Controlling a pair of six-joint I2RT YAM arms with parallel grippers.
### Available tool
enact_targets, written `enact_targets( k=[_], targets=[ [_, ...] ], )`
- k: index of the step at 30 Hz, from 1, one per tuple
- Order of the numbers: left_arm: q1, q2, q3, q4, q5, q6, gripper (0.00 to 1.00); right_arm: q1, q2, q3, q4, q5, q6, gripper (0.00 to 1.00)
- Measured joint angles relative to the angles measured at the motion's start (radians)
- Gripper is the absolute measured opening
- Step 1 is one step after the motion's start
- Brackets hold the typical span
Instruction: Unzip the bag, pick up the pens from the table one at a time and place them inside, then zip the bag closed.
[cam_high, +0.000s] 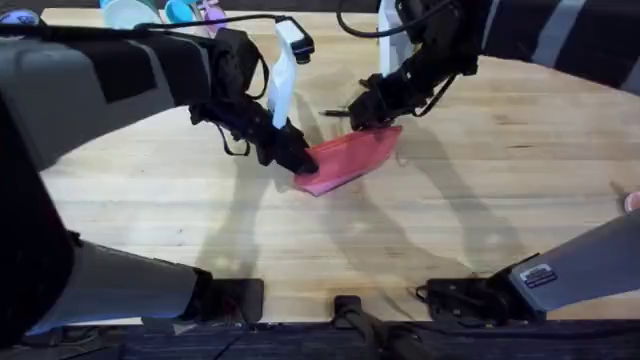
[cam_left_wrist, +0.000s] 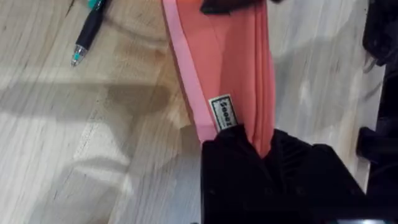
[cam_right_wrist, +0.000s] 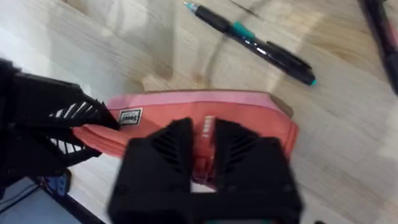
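**Both hands pinch the pink pouch on the desk**

The left hand (cam_left_wrist: 261, 146) is clamped on one tapered end of the pink pencil pouch (cam_high: 350, 160), its black fingers (cam_left_wrist: 230, 155) pressed against the fabric just beside a small white label (cam_left_wrist: 224, 112). The right hand (cam_right_wrist: 204, 143) grips the pouch's top edge near the opposite end, its two fingers drawn close together with only a narrow strip of the zipper line between them. The pouch lies near the middle of the wooden desk (cam_high: 480, 190), held between the two hands and tilted slightly. Just beyond it, apart from the pouch, a dark pen with teal accents (cam_right_wrist: 252, 40) lies flat on the desk. A second dark pen (cam_right_wrist: 379, 28) lies well off to the side.
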Motion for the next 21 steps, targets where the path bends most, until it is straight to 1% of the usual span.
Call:
enact_targets(
  k=[1, 2, 3, 13, 16, 21],
  targets=[
    [0.0, 0.0, 0.0, 0.0, 0.0, 0.0, 0.043, 0.0, 0.0, 0.0, -0.003, 0.0, 0.001, 0.113],
    [0.0, 0.0, 0.0, 0.0, 0.0, 0.0, 0.043, 0.0, 0.0, 0.0, -0.005, 0.0, 0.001, 0.057],
    [0.0, 0.0, 0.0, 0.0, 0.0, 0.0, 0.043, 0.0, 0.0, 0.0, -0.009, 0.0, 0.001, 0.04],
    [0.0, 0.0, 0.0, 0.004, 0.003, 0.0, 0.043, 0.0, 0.0, 0.026, -0.096, -0.004, 0.001, 0.032],
    [0.0, 0.0, 0.0, 0.004, 0.003, 0.0, 0.043, 0.001, 0.001, 0.054, -0.119, -0.013, 0.001, 0.032],
    [0.0, 0.0, 0.0, 0.008, 0.003, 0.0, 0.044, 0.001, 0.001, 0.132, -0.137, -0.023, 0.001, 0.031]
  ],
)
